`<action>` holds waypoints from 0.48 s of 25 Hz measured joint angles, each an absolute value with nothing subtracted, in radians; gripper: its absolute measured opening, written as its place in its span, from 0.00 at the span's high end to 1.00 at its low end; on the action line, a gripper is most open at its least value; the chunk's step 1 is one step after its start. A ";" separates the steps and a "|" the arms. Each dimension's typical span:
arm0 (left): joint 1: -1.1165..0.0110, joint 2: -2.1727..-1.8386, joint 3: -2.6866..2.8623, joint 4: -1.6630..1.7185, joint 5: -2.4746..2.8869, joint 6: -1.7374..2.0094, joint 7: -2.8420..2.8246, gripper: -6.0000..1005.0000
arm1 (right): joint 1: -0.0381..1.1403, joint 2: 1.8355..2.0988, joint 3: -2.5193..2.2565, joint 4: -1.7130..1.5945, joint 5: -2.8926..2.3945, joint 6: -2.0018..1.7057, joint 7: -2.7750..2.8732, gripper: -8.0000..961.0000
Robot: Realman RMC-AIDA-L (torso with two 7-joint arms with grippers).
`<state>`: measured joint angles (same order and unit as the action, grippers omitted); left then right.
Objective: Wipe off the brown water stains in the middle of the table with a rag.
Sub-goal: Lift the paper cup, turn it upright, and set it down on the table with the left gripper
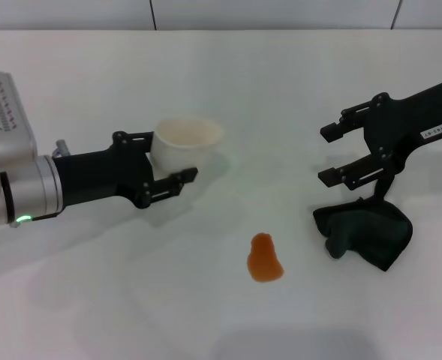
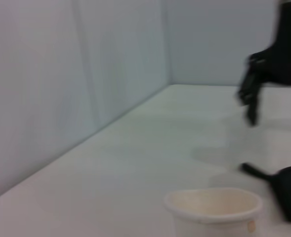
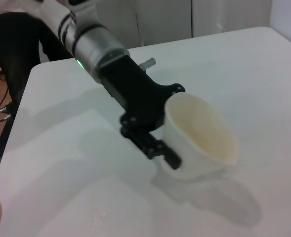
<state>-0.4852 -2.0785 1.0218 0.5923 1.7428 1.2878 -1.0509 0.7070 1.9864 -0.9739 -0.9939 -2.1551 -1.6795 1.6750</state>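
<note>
Head view showed the left gripper [image 1: 163, 161] with its two black fingers [image 1: 177, 181] set on either side of a cream paper cup [image 1: 187, 142], the cup's base held between them and its open mouth tipped up and away from the arm. From the right wrist view the same cup [image 3: 199, 136] sat clamped between those fingers, leaning on its side just above the table [image 3: 264, 64]. The right gripper [image 1: 333, 154] hung with its fingers spread wide and nothing between them, just beyond the rag [image 1: 365, 232]. That dark green-black cloth lay in lumpy folds on the white table [image 1: 93, 300], toward the robot's right. The brown water stains [image 1: 265, 259], a single glossy orange-brown blob, sat near the middle of the table, just beside the rag on its left and nearer the robot than the cup. Neither gripper touched the blob, and the rag lay apart from it.
</note>
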 joint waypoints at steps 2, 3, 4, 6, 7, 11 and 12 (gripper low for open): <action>-0.497 -2.078 0.990 0.527 1.719 1.250 -0.994 0.47 | 0.707 1.986 -0.974 -0.991 -2.155 -1.679 1.676 0.19; -0.504 -2.078 0.976 0.495 1.704 1.234 -0.965 0.47 | 0.707 1.986 -0.974 -0.991 -2.155 -1.678 1.676 0.19; -0.508 -2.078 0.968 0.474 1.692 1.224 -0.947 0.47 | 0.707 1.987 -0.974 -0.990 -2.155 -1.677 1.677 0.19; -0.524 -2.078 0.962 0.419 1.667 1.212 -0.906 0.47 | 0.707 1.987 -0.974 -0.989 -2.155 -1.675 1.677 0.19; -0.530 -2.080 0.962 0.398 1.660 1.208 -0.895 0.47 | 0.707 1.988 -0.974 -0.989 -2.155 -1.674 1.677 0.19; -0.550 -2.083 0.965 0.348 1.652 1.195 -0.879 0.47 | 0.707 1.989 -0.974 -0.988 -2.155 -1.671 1.677 0.19; -0.558 -2.083 0.967 0.331 1.651 1.193 -0.875 0.47 | 0.707 1.989 -0.974 -0.988 -2.155 -1.670 1.677 0.19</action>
